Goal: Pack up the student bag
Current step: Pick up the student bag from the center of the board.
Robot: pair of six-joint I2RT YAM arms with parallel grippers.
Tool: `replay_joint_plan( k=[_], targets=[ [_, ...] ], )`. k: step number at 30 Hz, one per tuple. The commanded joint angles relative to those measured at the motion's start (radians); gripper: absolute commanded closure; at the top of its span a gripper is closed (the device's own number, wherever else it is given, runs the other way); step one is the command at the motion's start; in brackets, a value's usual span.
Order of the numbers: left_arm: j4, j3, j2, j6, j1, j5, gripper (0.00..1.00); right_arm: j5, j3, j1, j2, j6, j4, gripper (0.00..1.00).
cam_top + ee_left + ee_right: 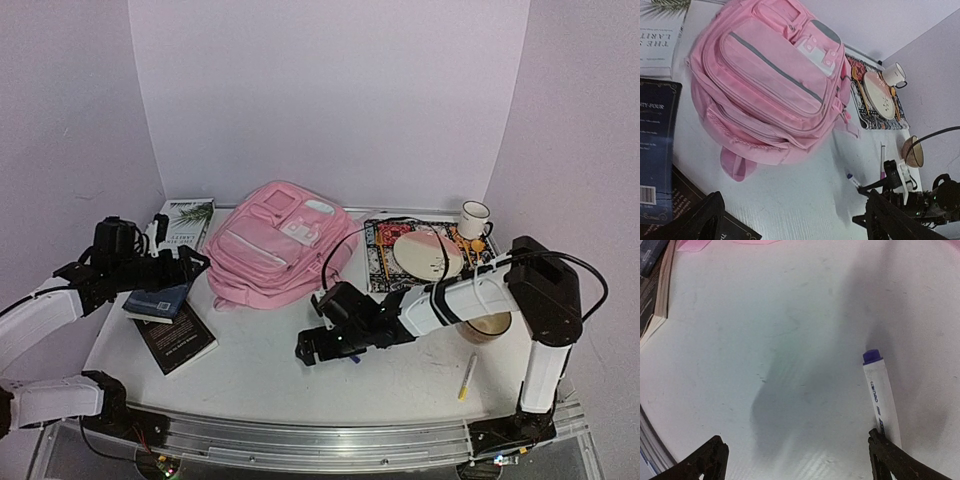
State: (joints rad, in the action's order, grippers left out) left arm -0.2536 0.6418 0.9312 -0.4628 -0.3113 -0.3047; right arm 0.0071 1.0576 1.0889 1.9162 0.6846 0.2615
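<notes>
The student bag (275,245) is a large pink backpack lying flat at the table's back centre, its zipped pockets facing up (770,85). My left gripper (193,263) hovers open just left of the bag, above the books, with nothing between its fingers (700,225). My right gripper (310,347) hangs open low over the bare tabletop in front of the bag. A white marker with a blue cap (882,400) lies on the table by the right gripper's right-hand finger (895,460); its lower end is hidden behind that finger.
Left of the bag lie a white book (185,222), a blue book (160,300) and a black book (175,338). At the right, a patterned placemat (385,255) holds a plate (428,255), with a mug (474,218) behind. A bowl (487,325) and a yellow pen (467,375) sit near the right arm.
</notes>
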Motion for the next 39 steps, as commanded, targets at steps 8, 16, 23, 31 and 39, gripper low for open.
replay_joint_plan(
  k=[8,16,23,31,39],
  targets=[
    [0.008,0.092,0.179,-0.093,-0.091,0.161,0.01,0.149,-0.204,-0.103,-0.163,0.027,-0.114,0.02],
    [0.045,0.2,0.379,-0.132,-0.088,0.223,0.01,0.215,-0.289,-0.146,-0.264,0.067,-0.116,0.02],
    [0.047,0.318,0.591,-0.159,-0.079,0.289,0.03,0.116,-0.32,-0.146,-0.384,-0.045,-0.004,0.02],
    [0.07,0.346,0.727,-0.211,-0.071,0.243,0.22,0.05,-0.316,-0.146,-0.479,-0.116,0.023,0.02],
    [0.17,0.289,0.751,-0.316,-0.075,0.117,0.66,0.049,-0.309,-0.146,-0.504,-0.133,0.047,0.02]
  ],
)
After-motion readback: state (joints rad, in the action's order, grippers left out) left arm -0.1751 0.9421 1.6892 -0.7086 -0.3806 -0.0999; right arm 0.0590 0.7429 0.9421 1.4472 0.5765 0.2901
